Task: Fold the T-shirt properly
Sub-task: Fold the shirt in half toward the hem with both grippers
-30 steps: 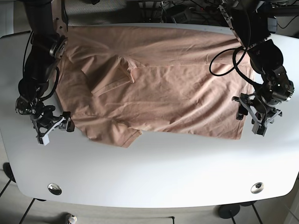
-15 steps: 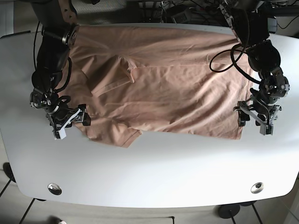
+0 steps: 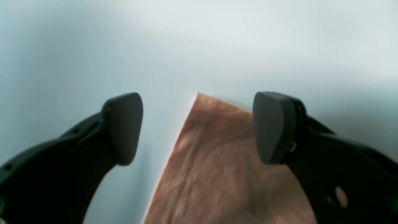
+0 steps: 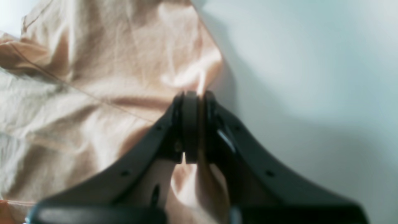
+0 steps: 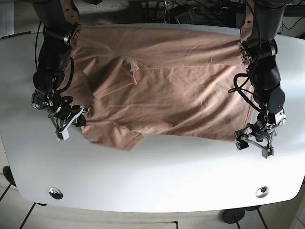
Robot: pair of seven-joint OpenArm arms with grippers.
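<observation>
Surface: white tabletop (image 5: pixel 157 181) with rounded corners, floor tiles showing past its near edge.
T-shirt (image 5: pixel 162 90): tan, spread flat across the far half of the tabletop, long axis running side to side in the base view; one end lies by the right end effector, the other by the left one.
Folded parts: a sleeve or collar flap is doubled over onto the body, up and inward from the right end effector; a loose corner hangs toward the near edge just inward of that end effector.
Right end effector (image 4: pixel 195 124): fingers pressed together, pinching a ridge of shirt cloth at the fabric's edge; bare tabletop lies just to one side of it, wrinkled cloth to the other.
Left end effector (image 3: pixel 197 127): fingers spread wide, nothing between them but a pointed corner of the shirt lying flat below, with the tip aimed away from the wrist; neither finger touches the cloth as far as the wrist view shows.
Hard to make out: both wrist views are soft and blurred; in the base view the left end effector (image 5: pixel 256 141) is small; the shirt's far edge is partly covered by both arms.
</observation>
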